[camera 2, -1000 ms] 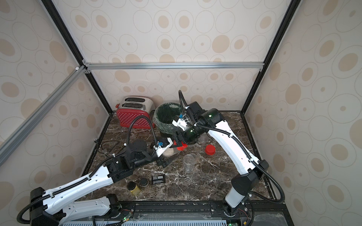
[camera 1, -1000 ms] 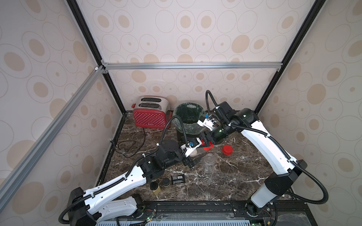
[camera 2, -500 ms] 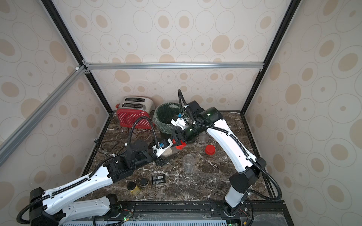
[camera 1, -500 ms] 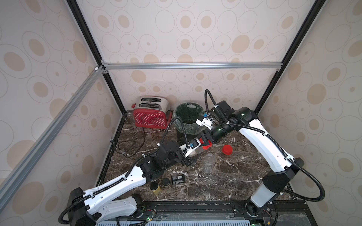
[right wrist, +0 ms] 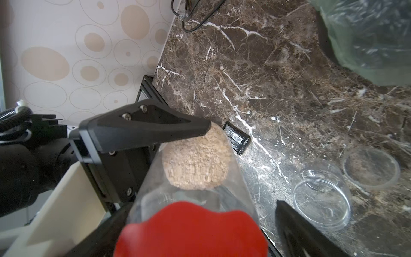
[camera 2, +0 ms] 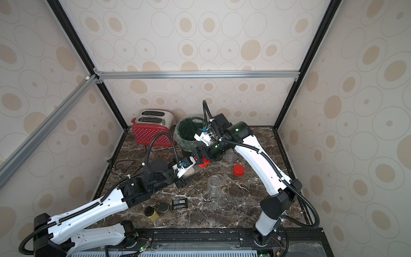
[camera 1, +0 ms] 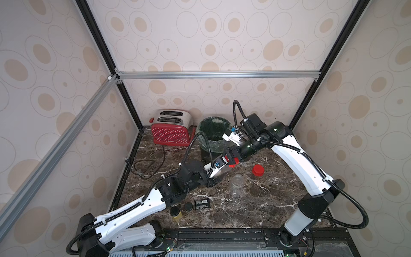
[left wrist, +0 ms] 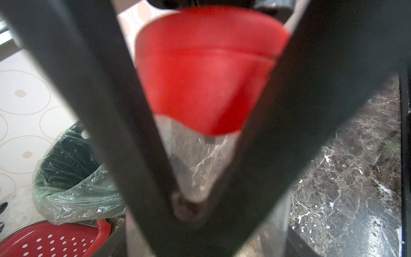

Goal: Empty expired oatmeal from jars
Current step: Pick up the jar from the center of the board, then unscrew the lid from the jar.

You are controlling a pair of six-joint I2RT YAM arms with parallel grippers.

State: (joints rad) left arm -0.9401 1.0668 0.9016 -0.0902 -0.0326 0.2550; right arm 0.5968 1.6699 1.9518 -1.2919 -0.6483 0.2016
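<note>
A clear jar (camera 1: 223,169) with a red lid (camera 1: 232,163) hangs tilted over the marble in front of the bin. My left gripper (camera 1: 219,171) is shut on its body. Pale oatmeal (right wrist: 195,160) is heaped at the jar's far end, beside a left finger (right wrist: 144,126). My right gripper (camera 1: 231,156) is open around the red lid (right wrist: 191,231), with its fingers clear of it. An empty, lidless jar (camera 1: 236,184) stands nearby, and a loose red lid (camera 1: 258,170) lies to its right. Another clear jar (camera 2: 231,155) shows partly behind the right arm.
A bin (camera 1: 214,131) lined with a green bag stands at the back, with a red toaster (camera 1: 171,131) to its left and the toaster's cord (camera 1: 144,166) on the marble. Two small black-lidded jars (camera 1: 175,213) (camera 1: 189,207) and a small black box (camera 1: 202,203) lie near the front.
My left gripper has closed on the jar's body. My right gripper, which was shut on the lid end, has opened. Both arms have barely shifted.
</note>
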